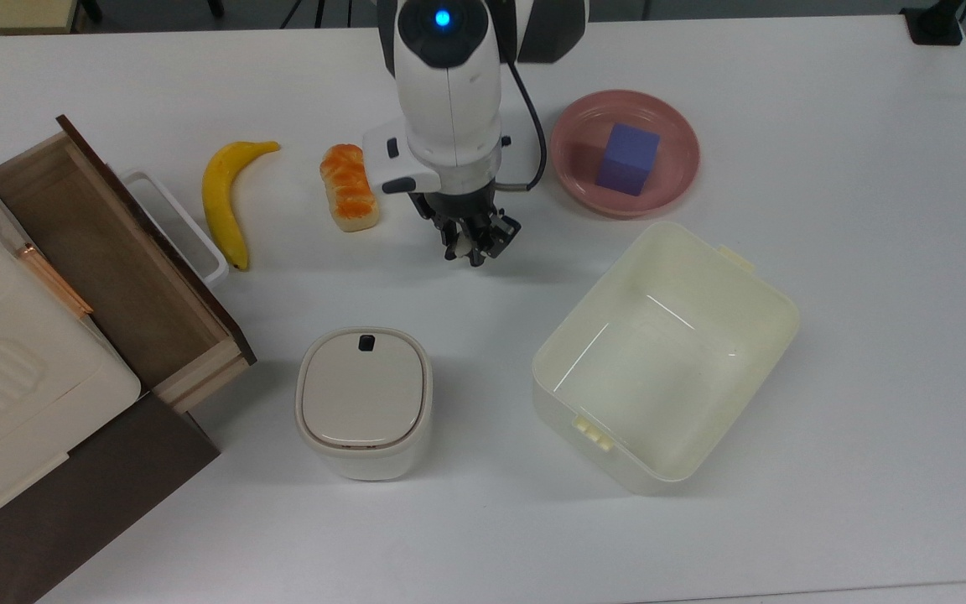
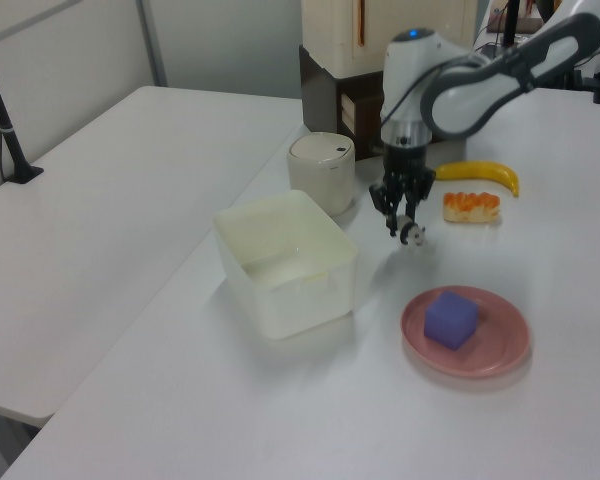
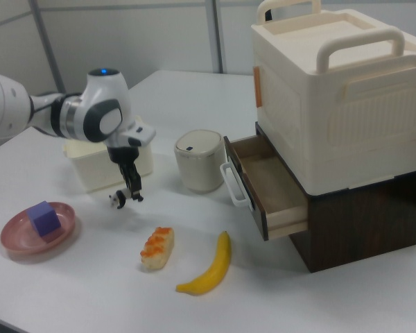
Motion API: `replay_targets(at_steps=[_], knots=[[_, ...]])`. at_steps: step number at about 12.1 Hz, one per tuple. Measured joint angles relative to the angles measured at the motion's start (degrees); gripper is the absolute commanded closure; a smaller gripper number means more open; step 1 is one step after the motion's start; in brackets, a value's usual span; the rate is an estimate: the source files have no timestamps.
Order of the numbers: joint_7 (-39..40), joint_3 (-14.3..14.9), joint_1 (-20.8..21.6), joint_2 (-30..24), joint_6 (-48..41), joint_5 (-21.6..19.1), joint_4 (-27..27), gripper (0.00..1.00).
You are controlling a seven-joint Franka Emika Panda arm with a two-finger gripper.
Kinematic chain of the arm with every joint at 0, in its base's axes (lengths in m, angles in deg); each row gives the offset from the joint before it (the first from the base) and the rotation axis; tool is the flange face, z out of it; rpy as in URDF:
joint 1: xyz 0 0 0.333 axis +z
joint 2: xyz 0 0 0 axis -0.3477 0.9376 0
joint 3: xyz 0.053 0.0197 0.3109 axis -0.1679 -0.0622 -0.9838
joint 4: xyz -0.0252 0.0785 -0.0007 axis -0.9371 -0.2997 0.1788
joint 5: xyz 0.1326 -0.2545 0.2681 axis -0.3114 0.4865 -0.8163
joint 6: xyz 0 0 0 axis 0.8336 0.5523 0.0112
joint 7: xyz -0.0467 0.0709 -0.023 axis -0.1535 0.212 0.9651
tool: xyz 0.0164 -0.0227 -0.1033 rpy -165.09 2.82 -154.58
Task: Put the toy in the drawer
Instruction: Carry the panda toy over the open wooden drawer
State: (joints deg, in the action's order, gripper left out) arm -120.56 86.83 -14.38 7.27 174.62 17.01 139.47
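Going left to right in the top view, the drawer (image 1: 114,268) stands pulled open at the desk's (image 1: 869,352) edge, with the banana (image 1: 225,200) just beside its white handle and the bread loaf (image 1: 349,186) further along. Right of the loaf the gripper (image 1: 471,243) is closed around the toy (image 2: 414,234) (a little black-and-white panda), held clear above the desk, well apart from the drawer. Beyond the gripper sit the pink plate (image 1: 575,164) with its purple cube (image 1: 627,158) and, nearer the camera, the cream bin (image 1: 751,335).

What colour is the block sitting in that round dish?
The block is purple, and the dish under it is pink. The top view shows it best.
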Motion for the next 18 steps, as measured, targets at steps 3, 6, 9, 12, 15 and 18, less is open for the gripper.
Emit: replay_targets(at_steps=[3, 6, 9, 12, 15, 18], knots=[[6.8, 0.0, -0.6, -2.1, -4.0, 0.1, -5.9, 0.72], [11.9, 0.2, -2.4, -3.1, -5.8, 0.9, -10.7, 0.72], [16.6, 0.5, -3.8, -4.2, -6.4, 3.6, -12.8, 0.72], [23.4, 0.7, -6.2, -6.5, -6.5, 6.1, -13.4, 0.71], [34.2, 0.8, -10.9, -7.0, -6.5, 8.3, -14.8, 0.67], [46.7, 0.9, -15.4, -7.0, -5.9, 9.1, -15.9, 0.67]])
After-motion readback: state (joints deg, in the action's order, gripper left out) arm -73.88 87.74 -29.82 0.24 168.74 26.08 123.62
